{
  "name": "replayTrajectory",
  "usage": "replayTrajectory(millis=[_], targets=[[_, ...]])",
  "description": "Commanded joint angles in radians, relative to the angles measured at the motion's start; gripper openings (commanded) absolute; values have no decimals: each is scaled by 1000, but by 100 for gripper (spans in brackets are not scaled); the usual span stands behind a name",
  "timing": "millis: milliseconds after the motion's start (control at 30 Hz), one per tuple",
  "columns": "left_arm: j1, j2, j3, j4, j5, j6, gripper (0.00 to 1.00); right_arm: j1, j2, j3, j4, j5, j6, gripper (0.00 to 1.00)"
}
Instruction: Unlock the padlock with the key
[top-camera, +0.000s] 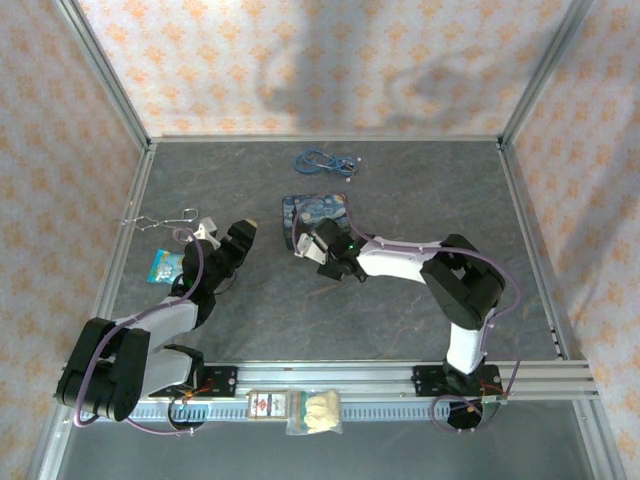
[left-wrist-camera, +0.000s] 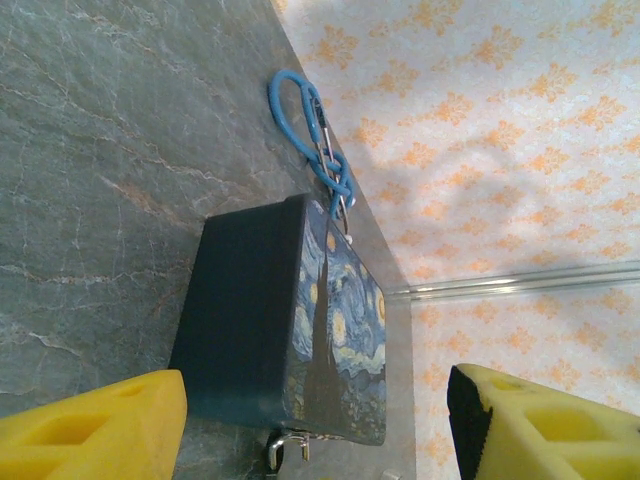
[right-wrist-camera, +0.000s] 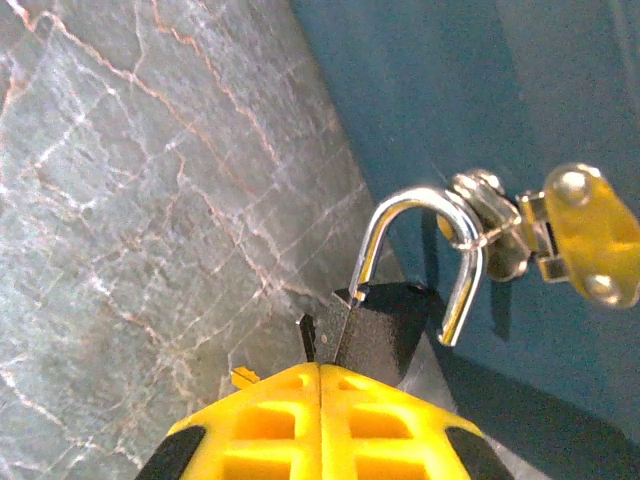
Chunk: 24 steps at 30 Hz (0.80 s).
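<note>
Grey marbled counter (top-camera: 400, 180) inside wallpapered walls. At its middle, the padlock (right-wrist-camera: 385, 325) loops through the latch of the tin (top-camera: 318, 212). The right hand (right-wrist-camera: 320, 372) is clenched on the key (right-wrist-camera: 308, 338), beside the padlock's body. The left hand (left-wrist-camera: 310, 420), released, faces the tin.

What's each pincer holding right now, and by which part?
Right pincer is shut at the padlock's bottom end; what exactly it pinches there is hidden. Left pincer is open, holding nothing.

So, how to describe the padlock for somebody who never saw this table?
Find the blue painted tin in the middle of the grey table. Hooked in its metal clasp is the padlock: small black body, shiny silver loop, far smaller than the tin.
</note>
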Motion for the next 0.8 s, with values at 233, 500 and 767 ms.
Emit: replayTrajectory(millis=[233,500,767], targets=[[11,-31,-46,51,21,-23,67,-14,27,77,-44,-107,-46,0],[11,-25,-36,52,29,-24,67,-64,-11,92,-72,-221,146,16],[11,-12,-26,61,37,-31,67,-65,-53,43,-9,-136,196,40]])
